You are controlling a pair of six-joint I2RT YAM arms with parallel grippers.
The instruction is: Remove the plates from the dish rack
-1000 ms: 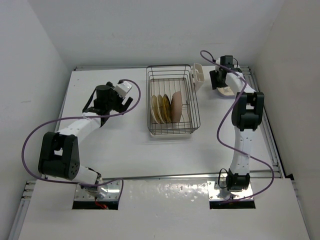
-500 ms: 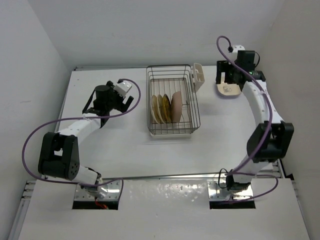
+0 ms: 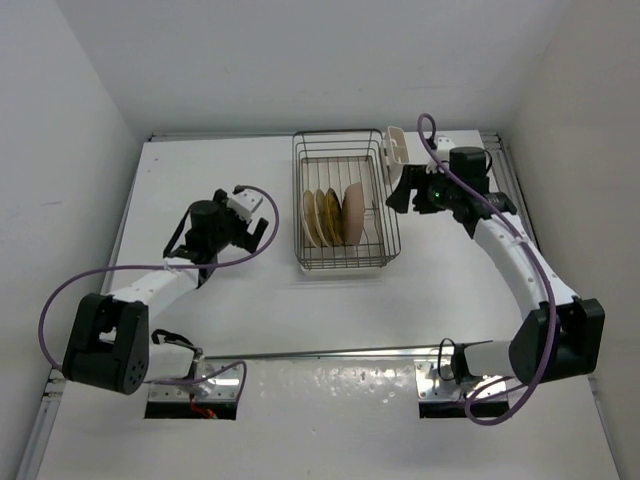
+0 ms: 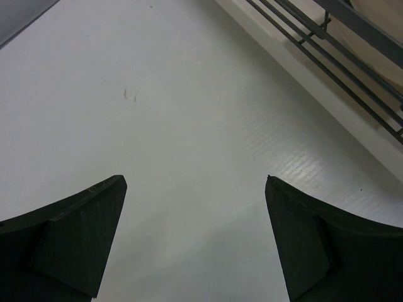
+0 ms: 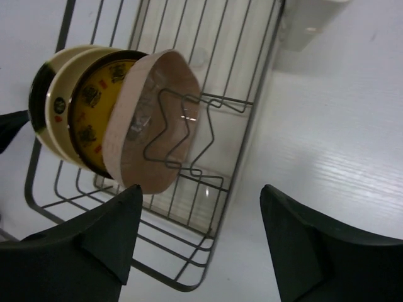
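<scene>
The silver wire dish rack (image 3: pixel 390 235) stands at the table's middle back. Four plates stand upright in it: two cream ones (image 3: pixel 310 218), a yellow-gold patterned one (image 3: pixel 328 215) and a pinkish-beige rounded-square one (image 3: pixel 352 212). My right gripper (image 3: pixel 398 197) is open and empty, just above the rack's right side. In the right wrist view (image 5: pixel 201 201) it hovers over the rack's rim (image 5: pixel 255 119), with the pinkish-beige plate (image 5: pixel 135 129), yellow plate (image 5: pixel 91 104) and cream plates (image 5: pixel 45 75) at upper left. My left gripper (image 3: pixel 258 222) is open and empty, left of the rack (image 4: pixel 334 47), low over bare table (image 4: pixel 195 182).
The white cutlery cup (image 3: pixel 395 150) is clipped to the rack's far right corner and also shows in the right wrist view (image 5: pixel 312 22). White walls close in the table on the left, back and right. My right arm covers the table's far right part.
My right arm has swung from the far right corner, where a plate lay on the table, left to the rack's right side. My left arm has drawn slightly nearer.
</scene>
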